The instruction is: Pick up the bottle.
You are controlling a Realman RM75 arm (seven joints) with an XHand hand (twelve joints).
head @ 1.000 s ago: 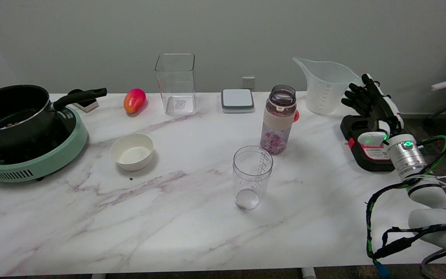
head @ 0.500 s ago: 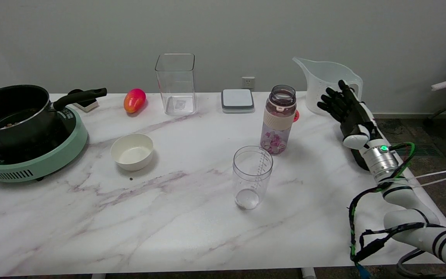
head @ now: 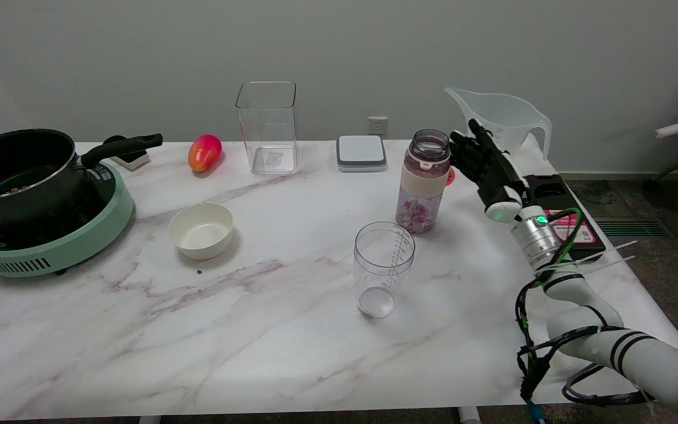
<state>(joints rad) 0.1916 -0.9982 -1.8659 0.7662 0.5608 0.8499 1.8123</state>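
The bottle (head: 424,181) stands upright on the bench (head: 268,330), lid off (pale pieces inside). Just to its right the right hand (head: 488,168) hovers, fingers (head: 462,147) spread, gripping nothing. In front of the bottle stands a clear cup (head: 382,269), a gap between them.

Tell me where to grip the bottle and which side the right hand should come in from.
Grip the bottle around its beige band, probably from its right side. It stands upright with a round body that suits a wrap, and the right hand hangs open just right of it. The clear cup stands in front, so a near-side approach looks tighter.
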